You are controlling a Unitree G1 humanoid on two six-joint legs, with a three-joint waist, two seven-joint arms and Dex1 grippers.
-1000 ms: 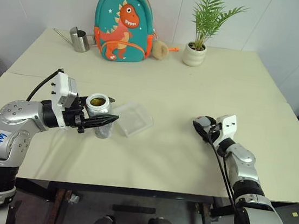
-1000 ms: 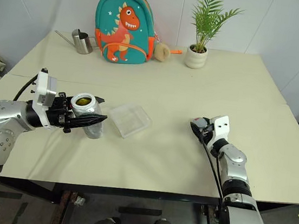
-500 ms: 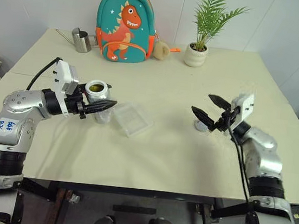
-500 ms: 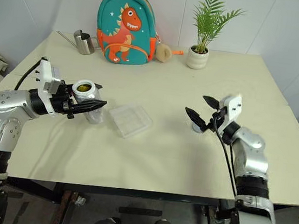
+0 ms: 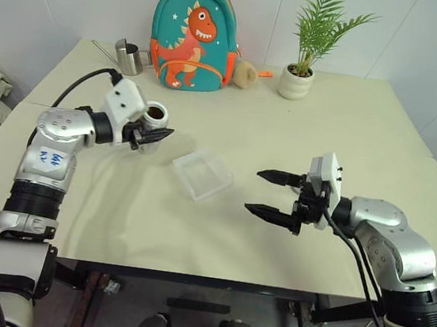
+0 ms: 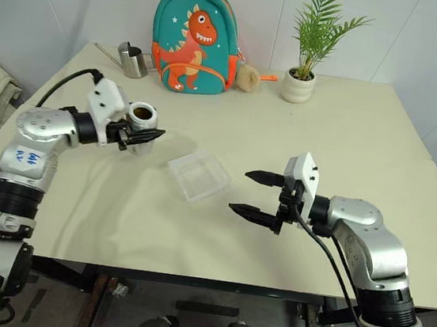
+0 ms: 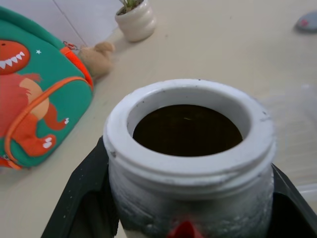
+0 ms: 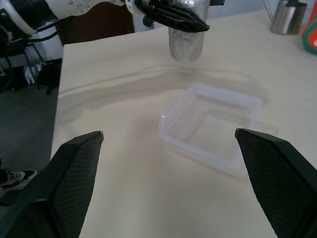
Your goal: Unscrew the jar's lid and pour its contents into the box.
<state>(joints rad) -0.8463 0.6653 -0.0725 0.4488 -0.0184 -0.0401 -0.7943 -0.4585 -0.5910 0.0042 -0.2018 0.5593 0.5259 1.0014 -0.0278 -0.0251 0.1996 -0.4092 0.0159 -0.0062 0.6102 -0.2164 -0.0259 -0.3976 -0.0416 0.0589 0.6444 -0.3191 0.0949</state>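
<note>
The jar (image 5: 153, 120), open-mouthed and upright, was grasped in the left pincer (image 5: 155, 135) above the worktop's (image 5: 285, 140) left side. The box (image 5: 202, 173) lay just right of it, toward the front edge, nearer than the released right pincer (image 5: 267, 193).

Lots of open room in the middle of the surface (image 5: 284, 148).
The box (image 5: 202, 174) sits alone with bare space all around it, so a claw can pass on any side. The backpack (image 5: 191, 36), watering can (image 5: 129, 57) and plant (image 5: 299, 82) line the far edge.
</note>
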